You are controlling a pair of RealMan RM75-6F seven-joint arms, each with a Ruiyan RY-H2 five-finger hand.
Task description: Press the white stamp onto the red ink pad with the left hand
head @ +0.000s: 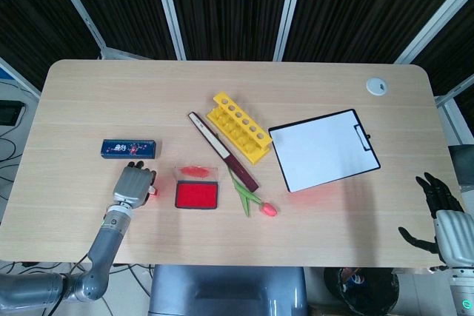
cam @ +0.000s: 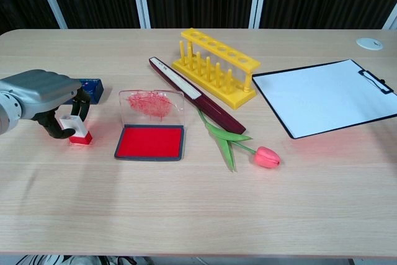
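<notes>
The left robot hand is curled over the white stamp, its fingers wrapped around the white handle while the stamp's red base sits on the worktop or just above it; which of the two cannot be told. The stamp lies at about 9 o'clock from the red ink pad, just beside it but apart, with bare wood between them. The pad is open, its clear lid standing up at the 12 o'clock edge, smeared with red ink. By these views the grasp looks made and the rest is still to do: the stamp has to be lifted, carried toward 3 o'clock over the red surface, and pushed down onto it. The right robot hand hangs off the worktop's edge at roughly 4 o'clock in the head view, its dark fingers spread and holding nothing. As for writing, the small blue box at 12 o'clock from the left robot hand carries pale lettering, too small to read. The clipboard holds a blank white sheet, and no marks can be made out on the yellow rack, the dark red-and-white pen case, the artificial tulip or the white disc near the far corner.
</notes>
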